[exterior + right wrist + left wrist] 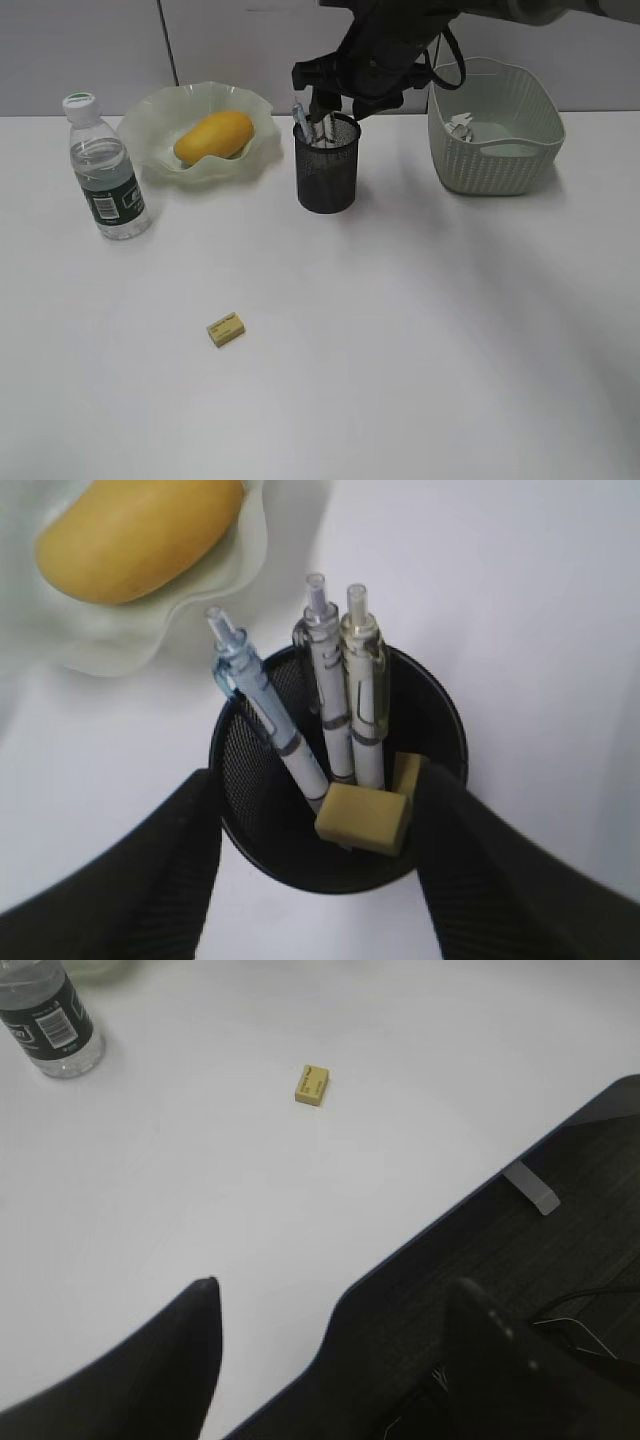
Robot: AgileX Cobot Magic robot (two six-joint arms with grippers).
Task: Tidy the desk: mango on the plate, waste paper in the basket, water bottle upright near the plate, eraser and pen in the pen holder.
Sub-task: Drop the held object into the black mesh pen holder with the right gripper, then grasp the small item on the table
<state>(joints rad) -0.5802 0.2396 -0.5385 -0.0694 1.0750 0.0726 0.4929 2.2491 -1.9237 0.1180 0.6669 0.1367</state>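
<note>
My right gripper [320, 775] hangs open over the black mesh pen holder [235, 780], also visible from outside [327, 175]. A yellow eraser [362, 818] sits at the holder's mouth beside the right finger, clear of the left one. A second eraser [405, 772] and three pens [325, 680] are inside. Another yellow eraser [227, 329] lies on the desk [420, 350]. The mango [213, 136] lies on the wavy plate [150, 115]. The water bottle [105, 170] stands upright left of the plate. Waste paper [462, 126] is in the basket [500, 160]. My left gripper [338, 1285] is open and holds nothing.
In the left wrist view the desk's front edge [430, 1240] runs diagonally, with dark floor and cables beyond it at lower right. The loose eraser [313, 1085] and the bottle [45, 1015] lie further in from that edge.
</note>
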